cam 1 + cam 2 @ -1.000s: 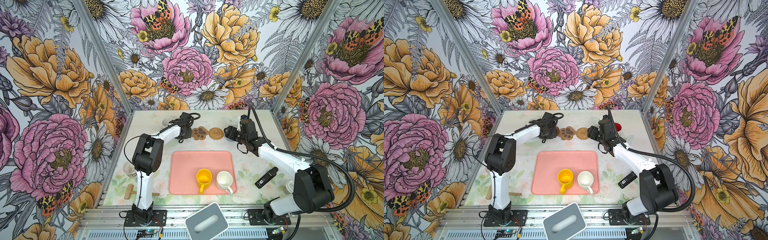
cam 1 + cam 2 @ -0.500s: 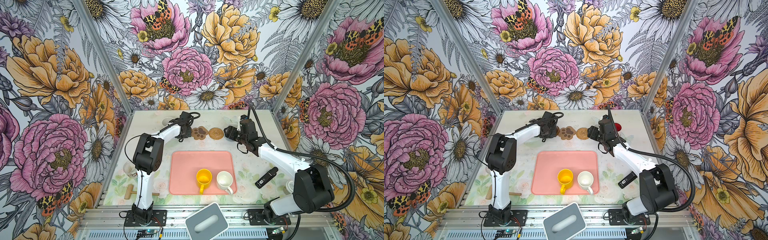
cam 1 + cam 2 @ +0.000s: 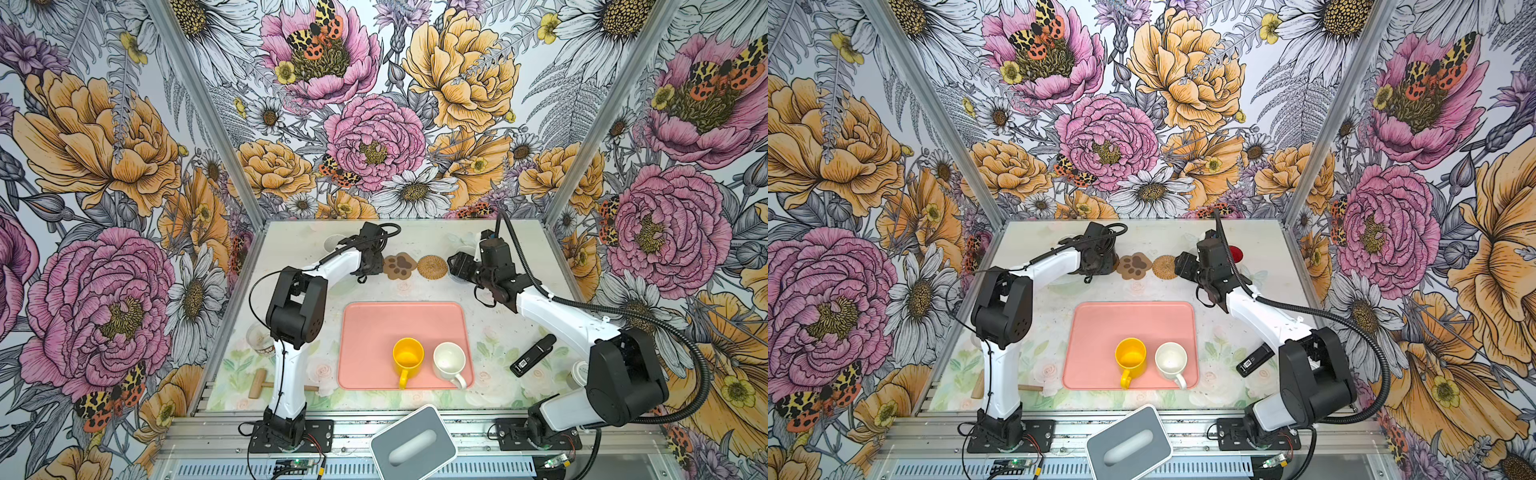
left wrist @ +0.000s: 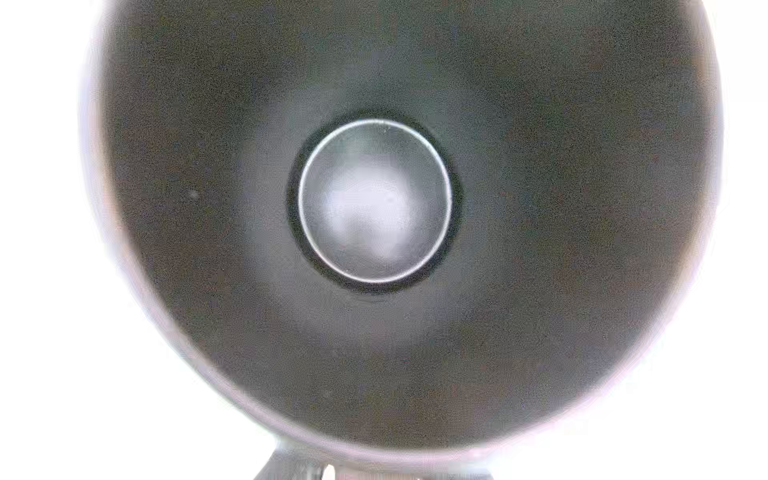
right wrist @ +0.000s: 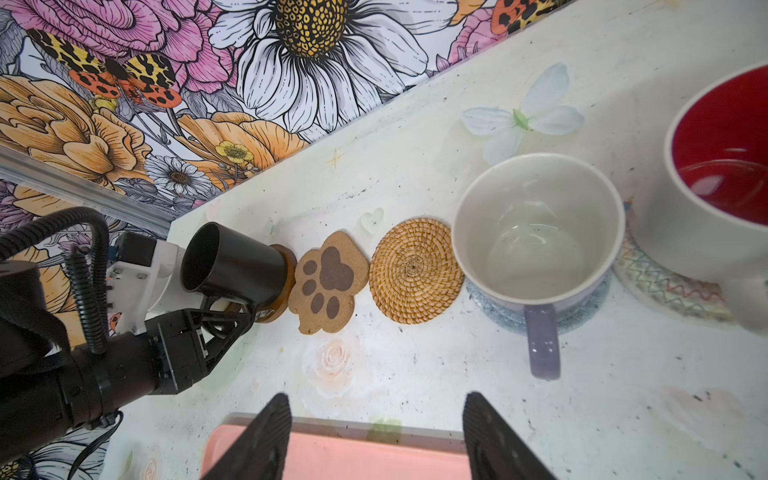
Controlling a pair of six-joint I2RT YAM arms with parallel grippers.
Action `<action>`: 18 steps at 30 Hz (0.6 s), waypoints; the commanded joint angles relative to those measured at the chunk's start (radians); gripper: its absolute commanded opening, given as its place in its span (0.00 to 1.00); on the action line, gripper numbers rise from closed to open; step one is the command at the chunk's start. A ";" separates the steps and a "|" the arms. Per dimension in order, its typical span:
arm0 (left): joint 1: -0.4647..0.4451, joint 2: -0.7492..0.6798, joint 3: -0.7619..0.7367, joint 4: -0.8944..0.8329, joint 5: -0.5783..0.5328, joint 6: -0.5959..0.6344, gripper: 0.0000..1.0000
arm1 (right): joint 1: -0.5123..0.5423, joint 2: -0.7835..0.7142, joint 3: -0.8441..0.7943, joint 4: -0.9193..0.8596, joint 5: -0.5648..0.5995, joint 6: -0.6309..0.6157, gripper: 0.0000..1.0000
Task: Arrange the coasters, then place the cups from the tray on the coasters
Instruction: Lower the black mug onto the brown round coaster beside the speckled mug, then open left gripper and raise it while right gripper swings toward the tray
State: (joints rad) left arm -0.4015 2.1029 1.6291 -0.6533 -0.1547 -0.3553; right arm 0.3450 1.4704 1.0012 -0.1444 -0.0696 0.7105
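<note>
A black cup (image 5: 232,266) stands on a brown disc coaster (image 5: 284,291) at the back left. My left gripper (image 5: 226,307) is at its handle, and its jaw gap is hidden. The left wrist view looks straight down into that cup (image 4: 374,199). Beside it lie the paw-print coaster (image 3: 399,266) and the rattan coaster (image 3: 432,266), both bare. A lavender-handled cup (image 5: 536,232) sits on the grey-blue coaster (image 5: 582,320). A red-inside cup (image 5: 723,166) sits on the cream coaster (image 5: 665,291). A yellow cup (image 3: 408,357) and a white cup (image 3: 449,359) stand on the tray (image 3: 399,320). My right gripper (image 5: 376,399) hangs open and empty over the tray's far edge.
A grey box with an oval slot (image 3: 413,442) lies at the front edge. A black device (image 3: 533,355) and a small white-lidded jar (image 3: 579,372) are right of the tray. A glass jar (image 3: 257,338) and a wooden mallet (image 3: 259,382) are to its left.
</note>
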 commanded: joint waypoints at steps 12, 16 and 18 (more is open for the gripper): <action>-0.010 -0.148 -0.005 -0.019 -0.033 0.020 0.37 | -0.008 -0.010 0.011 0.011 -0.015 -0.002 0.68; -0.022 -0.198 -0.017 -0.018 -0.043 0.016 0.37 | -0.005 -0.029 -0.001 0.010 -0.014 0.000 0.68; -0.031 -0.224 -0.024 -0.017 -0.047 0.011 0.37 | -0.005 -0.043 -0.008 0.009 -0.012 0.000 0.68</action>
State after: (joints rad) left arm -0.4160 1.9301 1.6245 -0.6750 -0.1722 -0.3553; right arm 0.3454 1.4670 1.0008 -0.1448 -0.0769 0.7105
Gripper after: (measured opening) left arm 0.369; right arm 0.677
